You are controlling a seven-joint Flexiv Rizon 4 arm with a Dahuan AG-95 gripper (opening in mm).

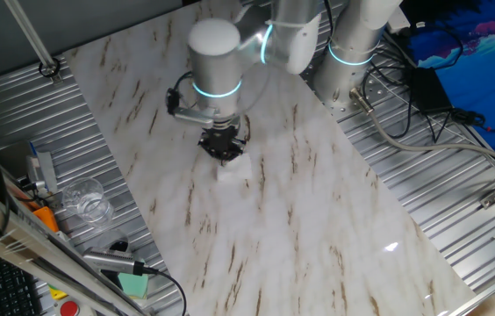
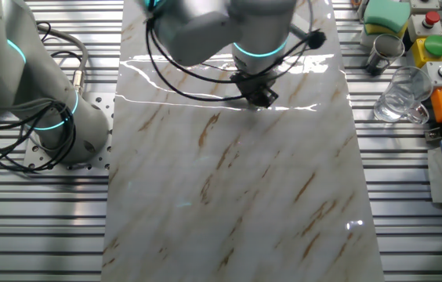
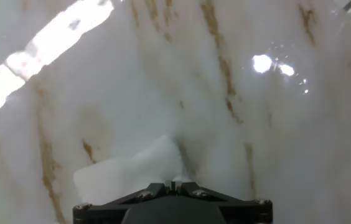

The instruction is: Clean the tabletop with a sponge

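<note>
The gripper [image 1: 224,151] sits just above the middle of one fixed view, a black block pointing straight down onto the sponge [image 1: 229,168], whose white edge peeks out beneath it. Its fingers are closed on the sponge, though their tips are hidden: in the hand view only the dark gripper body [image 3: 172,202] shows at the bottom edge, cut off by the frame, with the sponge [image 3: 132,171] bulging out from under it toward the lower left. The sponge's near part is covered by the gripper, and its white surface blends into the pale stone, so its outline is hard to trace. In the other fixed view the gripper [image 2: 259,94] appears in the upper middle, and the sponge cannot be made out under it.

The sponge rests on the tabletop [image 1: 318,219], a white slab with brown veins that fills the centre of both fixed views and all of the hand view [image 3: 256,124]. Bright glare streaks wash out parts of it.

The arm's silver links rise toward the top of the frame and are partly cut off. At the lower left of one fixed view, on the ribbed metal, stand a clear glass jug [image 1: 88,200] and a green block [image 1: 133,283], its lower part hard to read.
</note>
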